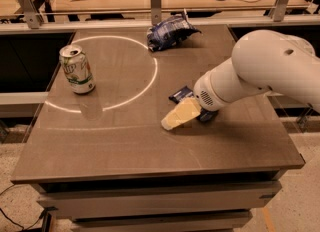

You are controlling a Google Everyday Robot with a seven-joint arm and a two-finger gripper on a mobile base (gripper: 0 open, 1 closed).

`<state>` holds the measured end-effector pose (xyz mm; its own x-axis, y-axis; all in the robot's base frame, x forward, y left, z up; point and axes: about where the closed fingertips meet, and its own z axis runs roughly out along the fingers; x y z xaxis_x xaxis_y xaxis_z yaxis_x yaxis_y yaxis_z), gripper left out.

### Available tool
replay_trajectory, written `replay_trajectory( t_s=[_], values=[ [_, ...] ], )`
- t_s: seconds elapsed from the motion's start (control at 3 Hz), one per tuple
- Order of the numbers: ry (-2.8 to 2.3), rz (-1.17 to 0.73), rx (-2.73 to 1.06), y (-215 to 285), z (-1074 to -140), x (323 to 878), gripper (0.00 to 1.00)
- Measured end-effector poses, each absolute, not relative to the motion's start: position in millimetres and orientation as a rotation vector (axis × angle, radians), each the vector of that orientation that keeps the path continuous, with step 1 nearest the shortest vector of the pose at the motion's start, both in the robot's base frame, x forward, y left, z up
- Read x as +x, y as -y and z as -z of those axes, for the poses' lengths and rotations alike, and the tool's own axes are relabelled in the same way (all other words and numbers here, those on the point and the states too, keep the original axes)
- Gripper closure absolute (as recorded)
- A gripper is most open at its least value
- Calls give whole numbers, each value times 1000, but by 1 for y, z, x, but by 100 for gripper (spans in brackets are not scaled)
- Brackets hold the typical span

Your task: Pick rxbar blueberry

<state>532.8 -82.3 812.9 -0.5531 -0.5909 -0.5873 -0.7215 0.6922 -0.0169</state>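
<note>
Pincer (181,115) rests over diagonally lying rxbar blueberry (180,94).

hand (175,118) low, angled down-left | arm (260,71) extends in from right

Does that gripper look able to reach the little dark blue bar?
Probably yes: the gripper sits right at the rxbar blueberry, partly covering it; the can and chip bag lie well away.
</note>
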Motion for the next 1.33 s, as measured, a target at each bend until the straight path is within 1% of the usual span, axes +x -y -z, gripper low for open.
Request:
replay_trajectory(
  t_s=[0.33,1.33],
  values=[
    [-2325,-302,-1016,81,-809,531,19],
    [-2309,-296,-1038,79,-826,532,88]
  ],
)
